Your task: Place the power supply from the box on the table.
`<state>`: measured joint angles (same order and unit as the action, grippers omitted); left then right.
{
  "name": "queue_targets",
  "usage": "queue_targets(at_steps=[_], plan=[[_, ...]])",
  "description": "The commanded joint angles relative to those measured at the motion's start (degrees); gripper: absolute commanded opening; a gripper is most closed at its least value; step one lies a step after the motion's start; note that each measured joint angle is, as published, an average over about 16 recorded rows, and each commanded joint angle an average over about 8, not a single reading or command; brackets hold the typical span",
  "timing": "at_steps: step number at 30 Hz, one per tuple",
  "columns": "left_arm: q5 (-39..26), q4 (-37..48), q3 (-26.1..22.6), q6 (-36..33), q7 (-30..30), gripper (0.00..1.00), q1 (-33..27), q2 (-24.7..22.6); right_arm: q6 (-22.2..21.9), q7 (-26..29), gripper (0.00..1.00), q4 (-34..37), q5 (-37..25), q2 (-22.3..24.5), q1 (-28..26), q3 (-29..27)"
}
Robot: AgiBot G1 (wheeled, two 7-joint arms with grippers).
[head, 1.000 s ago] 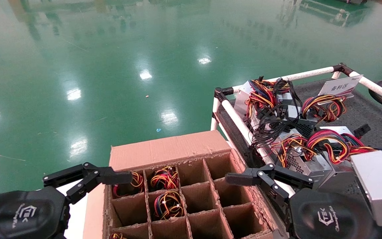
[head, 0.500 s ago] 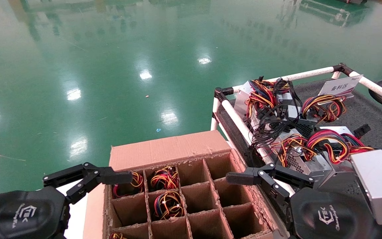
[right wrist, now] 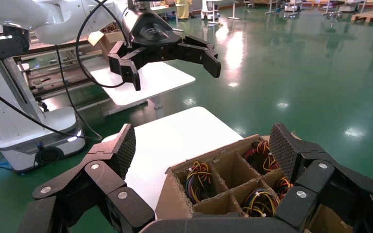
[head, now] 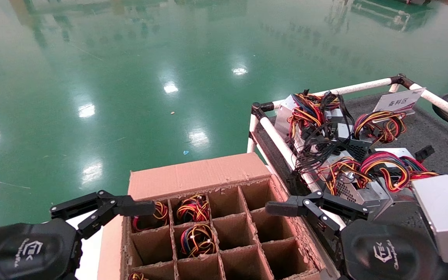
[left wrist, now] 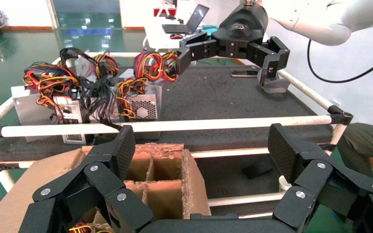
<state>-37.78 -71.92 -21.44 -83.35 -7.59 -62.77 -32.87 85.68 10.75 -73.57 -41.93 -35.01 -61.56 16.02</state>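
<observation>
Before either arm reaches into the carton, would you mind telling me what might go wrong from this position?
1. The power supply sits deep in a narrow cell of the box; an open tool may catch the frayed cardboard dividers or grab only the wire loops.
2. The table already holds several units with tangled wires, so trailing cables could snag them or the white rail.
3. The left tool and right tool flank the box closely and might nudge it.

The box (head: 208, 233) runs off the head view's bottom edge, so its near cells can't be seen, and one wire bundle (head: 136, 276) there is cut to a sliver. The power supply (head: 441, 212) nearest the right arm is partly hidden behind it. Sign (head: 399, 102) text too small to read.
</observation>
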Motion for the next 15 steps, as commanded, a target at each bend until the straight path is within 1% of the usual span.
queue_targets(at_steps=[1,15], plan=[[0.0,0.0,0.0,0.0,0.0,1.0,0.0,0.0,0.0,0.0,1.0,0.01,0.0,0.0,-0.01,0.0],[0.0,0.0,0.0,0.0,0.0,1.0,0.0,0.0,0.0,0.0,1.0,0.05,0.03,0.0,-0.01,0.0]])
